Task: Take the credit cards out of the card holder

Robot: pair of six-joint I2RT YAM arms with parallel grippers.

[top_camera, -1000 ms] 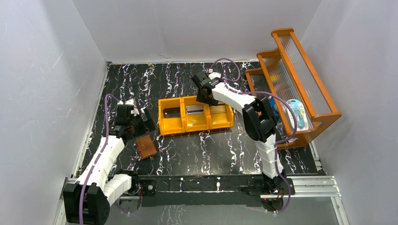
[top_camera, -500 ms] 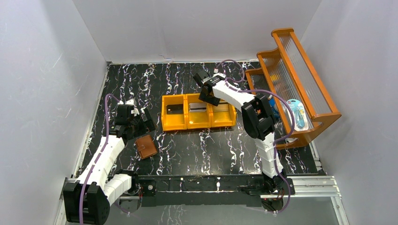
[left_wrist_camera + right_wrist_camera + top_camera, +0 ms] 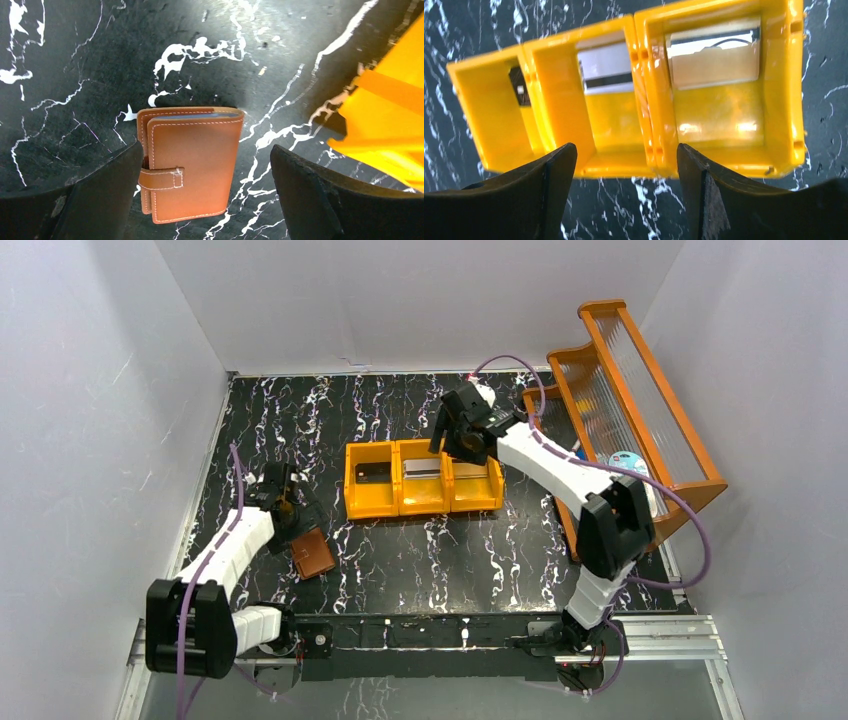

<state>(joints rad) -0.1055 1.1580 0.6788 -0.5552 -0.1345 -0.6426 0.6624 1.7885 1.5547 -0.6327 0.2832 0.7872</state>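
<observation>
The card holder (image 3: 192,160) is a brown leather wallet lying folded shut on the black marble table, its snap tab (image 3: 161,178) fastened. My left gripper (image 3: 205,167) hovers over it, open, one finger on each side, touching nothing. The card holder (image 3: 312,554) also shows just right of the left gripper (image 3: 288,508) from above. Three credit cards lie in the orange tray (image 3: 651,155): a black one (image 3: 519,86), a silver one with a dark stripe (image 3: 606,70) and a grey one (image 3: 713,60). My right gripper (image 3: 626,195) is open and empty above the tray's edge (image 3: 420,508).
An orange wooden shelf (image 3: 620,410) with ribbed panels stands at the right, a blue-white item (image 3: 630,465) on it. White walls close in the left, back and right sides. The arm bases sit on a rail (image 3: 430,635) at the near edge.
My right gripper has risen near the tray's right compartment, and opened wider. The tray shifted slightly right. The left arm drew back a little; the card holder stayed put.
</observation>
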